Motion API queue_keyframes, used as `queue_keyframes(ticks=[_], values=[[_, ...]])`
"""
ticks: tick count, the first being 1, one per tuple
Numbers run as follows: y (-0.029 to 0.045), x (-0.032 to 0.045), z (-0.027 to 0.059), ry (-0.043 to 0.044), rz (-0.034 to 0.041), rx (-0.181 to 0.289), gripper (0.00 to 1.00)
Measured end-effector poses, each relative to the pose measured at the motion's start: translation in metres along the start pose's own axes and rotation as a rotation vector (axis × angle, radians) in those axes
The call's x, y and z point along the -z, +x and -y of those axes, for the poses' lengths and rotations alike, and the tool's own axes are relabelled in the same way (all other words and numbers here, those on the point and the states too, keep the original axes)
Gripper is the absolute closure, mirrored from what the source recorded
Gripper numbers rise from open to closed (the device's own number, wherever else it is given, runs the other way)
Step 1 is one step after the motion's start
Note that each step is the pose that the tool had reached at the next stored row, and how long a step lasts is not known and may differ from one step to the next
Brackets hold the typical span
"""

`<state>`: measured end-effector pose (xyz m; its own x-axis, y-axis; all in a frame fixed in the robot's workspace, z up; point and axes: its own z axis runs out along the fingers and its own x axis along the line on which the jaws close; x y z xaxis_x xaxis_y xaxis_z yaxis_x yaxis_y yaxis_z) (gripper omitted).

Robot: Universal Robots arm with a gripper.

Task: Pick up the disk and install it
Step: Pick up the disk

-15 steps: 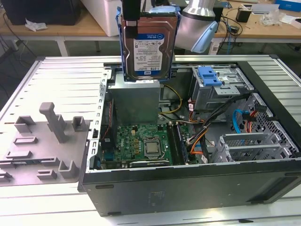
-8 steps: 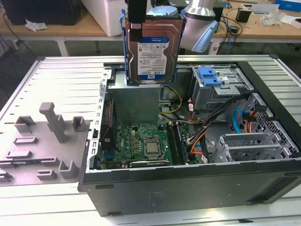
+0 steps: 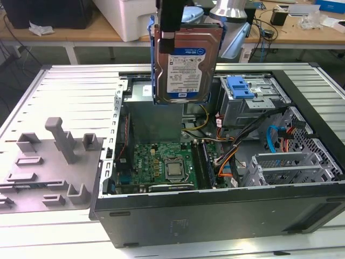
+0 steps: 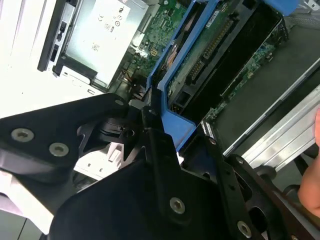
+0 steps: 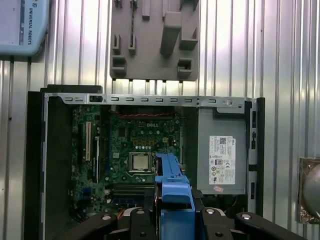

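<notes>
The disk (image 3: 187, 65), a silver-grey drive with a white-and-blue label in a blue caddy, hangs upright above the open computer case (image 3: 215, 216), over its rear middle. My gripper (image 3: 175, 29) is shut on the disk's upper edge. In the second wrist view the black fingers (image 4: 152, 135) clamp the blue caddy frame (image 4: 175, 117), and the disk's circuit-board side (image 4: 215, 45) faces the camera. In the first wrist view the caddy's blue edge (image 5: 172, 182) sticks out from the gripper (image 5: 172, 220), above the motherboard (image 5: 135, 150).
Inside the case are the motherboard (image 3: 161, 162), a drive cage with a bare blue bracket (image 3: 240, 86), orange and blue cables (image 3: 272, 140) and the grey power supply (image 5: 222, 160). A grey fixture plate (image 3: 54, 156) lies to the exterior view's left. A hand (image 4: 312, 185) shows at one edge.
</notes>
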<state>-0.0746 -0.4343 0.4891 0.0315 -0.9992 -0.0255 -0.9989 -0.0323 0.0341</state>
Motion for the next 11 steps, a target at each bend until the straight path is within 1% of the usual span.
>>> queue_keyframes(ticks=[8, 11], values=[[0.0088, -0.0001, 0.0164, -0.0001, -0.0001, 0.000, 0.63], [0.0113, 0.0000, 0.0213, -0.0001, -0.0001, 0.000, 0.63]])
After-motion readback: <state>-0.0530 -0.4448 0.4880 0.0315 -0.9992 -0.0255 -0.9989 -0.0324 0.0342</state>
